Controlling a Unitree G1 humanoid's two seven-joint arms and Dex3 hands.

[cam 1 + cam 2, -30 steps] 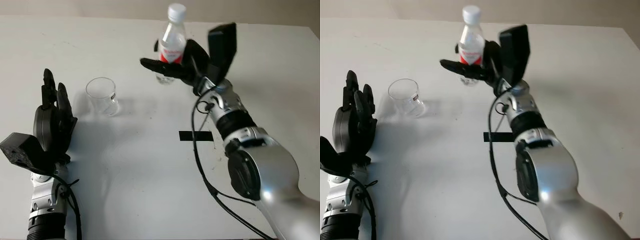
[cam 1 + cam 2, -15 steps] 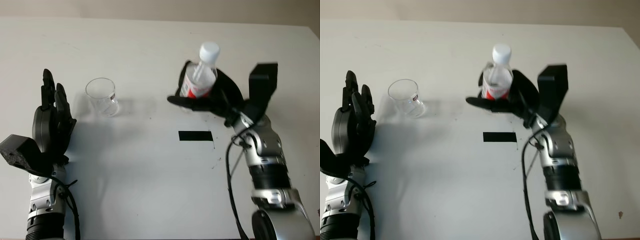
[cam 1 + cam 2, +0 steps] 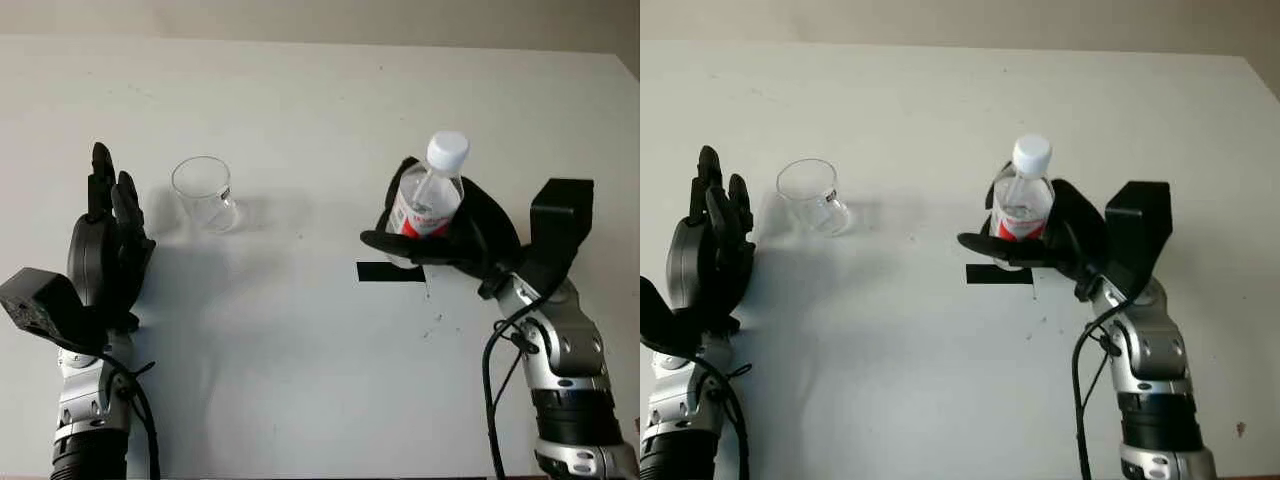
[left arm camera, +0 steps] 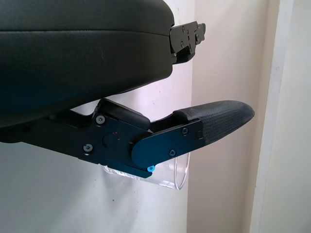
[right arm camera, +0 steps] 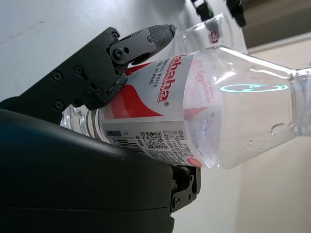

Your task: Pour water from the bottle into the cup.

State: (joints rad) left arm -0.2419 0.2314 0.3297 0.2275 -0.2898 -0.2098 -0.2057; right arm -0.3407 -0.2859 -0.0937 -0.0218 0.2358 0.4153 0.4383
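Red-and-white "ahaha" label wraps the bottle gripped by right hand.

A plain white table carries 2 things directly. 1 clear cup stands upright at about 10 o'clock from the table's middle. 1 strip of black tape lies flat at about 3 o'clock, well apart from the cup.
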